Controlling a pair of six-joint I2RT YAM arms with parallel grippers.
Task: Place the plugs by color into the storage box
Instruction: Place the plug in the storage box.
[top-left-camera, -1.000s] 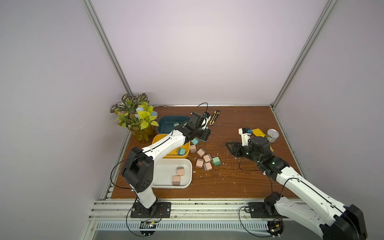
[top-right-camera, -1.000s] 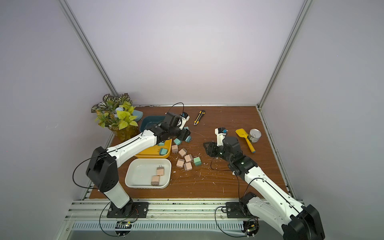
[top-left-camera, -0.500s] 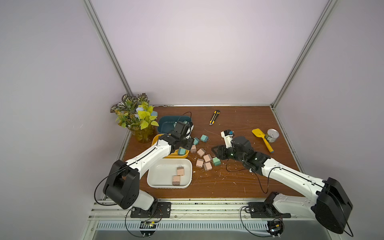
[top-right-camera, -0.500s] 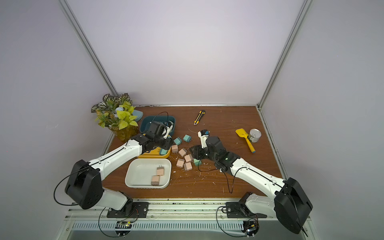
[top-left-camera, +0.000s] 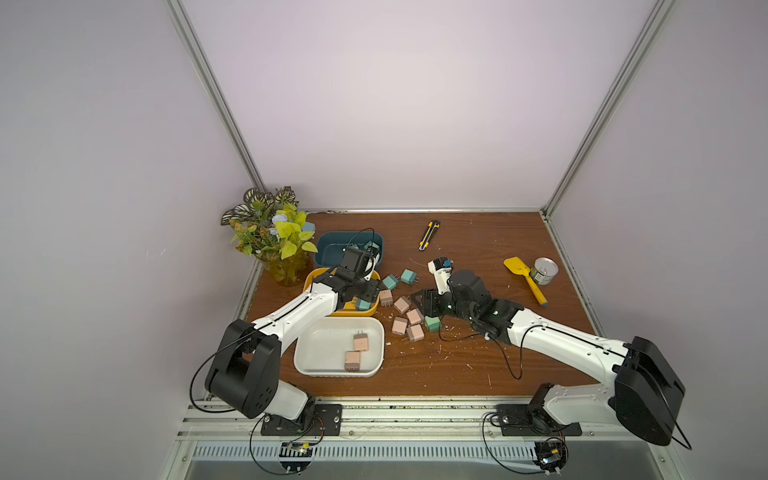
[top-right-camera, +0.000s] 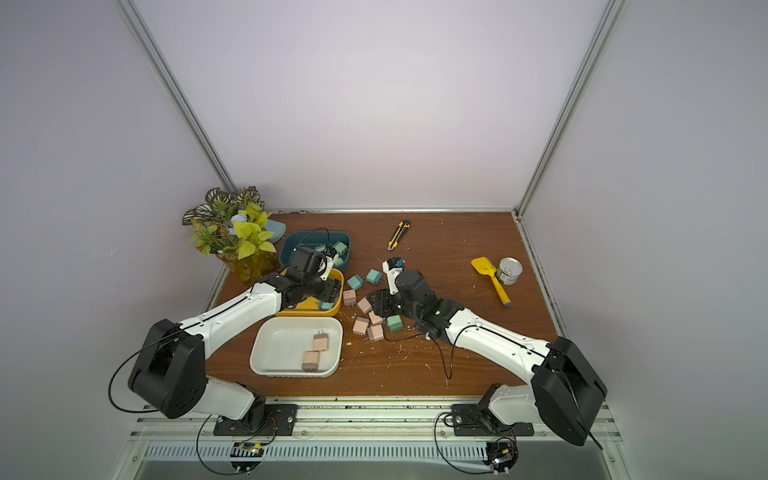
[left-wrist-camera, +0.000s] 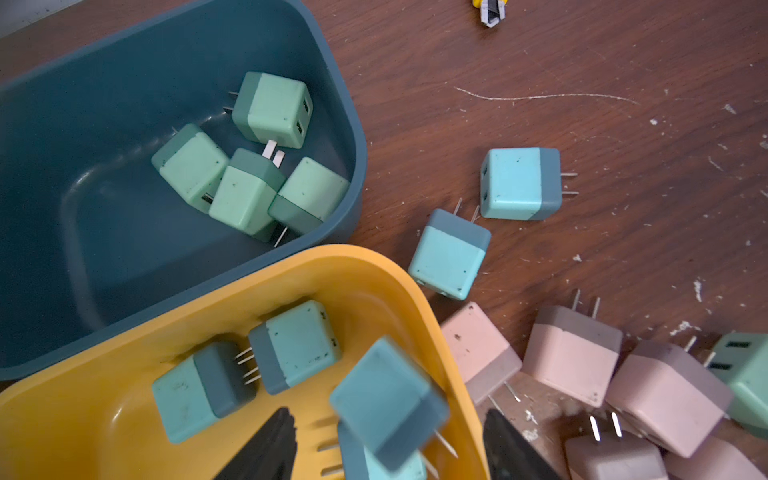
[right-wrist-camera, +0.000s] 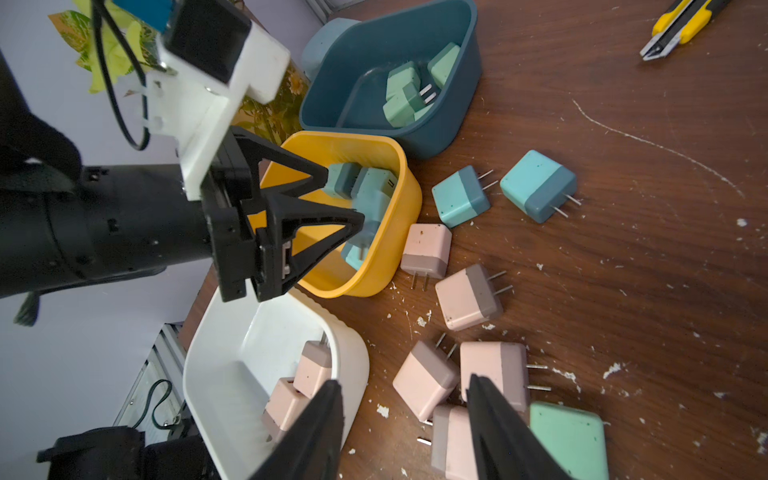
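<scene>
My left gripper (left-wrist-camera: 390, 453) hangs open over the yellow box (left-wrist-camera: 419, 299). A blurred teal-blue plug (left-wrist-camera: 388, 405) is loose between its spread fingers, above three more teal-blue plugs (left-wrist-camera: 295, 345) in that box. The dark teal box (top-left-camera: 328, 249) holds several mint green plugs (left-wrist-camera: 272, 110). Two pink plugs (top-left-camera: 360, 343) lie in the white box (top-left-camera: 316, 357). My right gripper (right-wrist-camera: 407, 432) is open well above a cluster of pink plugs (right-wrist-camera: 424, 380) on the table, gripping nothing. Two teal-blue plugs (top-left-camera: 409, 276) and one mint green plug (top-left-camera: 432, 323) lie loose nearby.
A potted plant (top-left-camera: 274, 237) stands at the back left corner. A yellow utility knife (top-left-camera: 429, 235) lies toward the back. At the right are a yellow scoop (top-left-camera: 523, 278) and a tin can (top-left-camera: 544, 271). White crumbs speckle the wooden table (top-left-camera: 457, 374).
My left gripper drew back over the yellow box and opened, letting the teal-blue plug go. My right arm swung left from the table's right side to the pink plug cluster.
</scene>
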